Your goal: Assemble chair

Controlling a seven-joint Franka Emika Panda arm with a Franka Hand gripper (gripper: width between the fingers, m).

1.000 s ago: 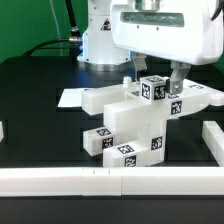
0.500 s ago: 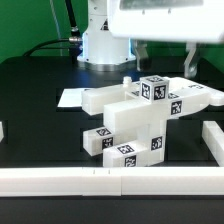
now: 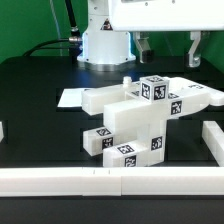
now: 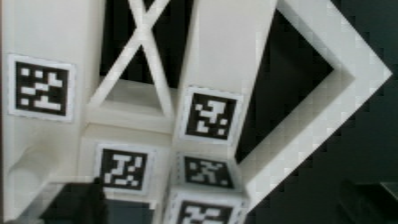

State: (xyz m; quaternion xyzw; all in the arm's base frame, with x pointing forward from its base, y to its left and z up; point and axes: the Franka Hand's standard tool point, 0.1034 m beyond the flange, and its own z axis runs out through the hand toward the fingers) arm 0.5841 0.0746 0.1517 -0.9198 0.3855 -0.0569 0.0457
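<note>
Near the front white border rail (image 3: 90, 181), the chair (image 3: 140, 118) stands as a stacked cluster of tagged white blocks at the middle of the black table (image 3: 40, 95). Beyond and above it the gripper (image 3: 170, 47) hangs with fingers spread wide, holding and touching nothing. A second ago it was down at the chair's top blocks; it has since risen clear.

The chair parts (image 3: 140, 118) sit stacked together in the middle of the surface (image 3: 40, 85). The claw (image 3: 170, 50) hangs above them, not touching. The marker board (image 3: 70, 97) lies flat behind them, toward the exterior view's left. Border rails (image 3: 110, 182) lie in front.
</note>
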